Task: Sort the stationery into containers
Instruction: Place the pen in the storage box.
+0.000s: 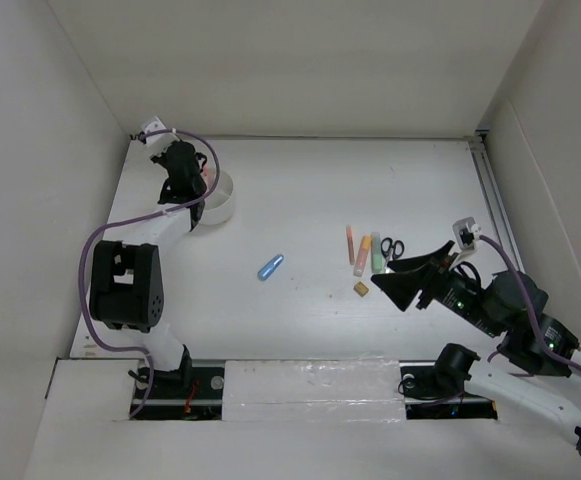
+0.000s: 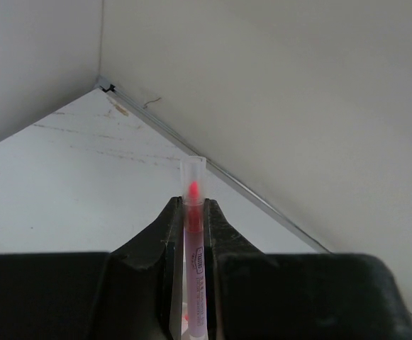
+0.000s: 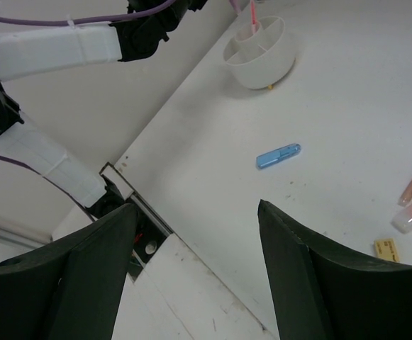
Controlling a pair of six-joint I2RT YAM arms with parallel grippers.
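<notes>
Your left gripper was clenched on a thin pink pen, held upright at the far left of the table over the white divided cup. In the right wrist view the pen's lower end was still above the cup's compartments, so I judged the step in hand to be the drop of that pen. The next move called for you to open those jaws once the pen hung inside the rim, then lift straight up.

Your right gripper stood released and empty, jaws wide, near the tan eraser. Beside it lay 1 thin orange pen, an orange highlighter, a green highlighter and black-handled scissors. The blue capsule lay alone mid-table, well apart from the cup. All 6 were unsorted.
</notes>
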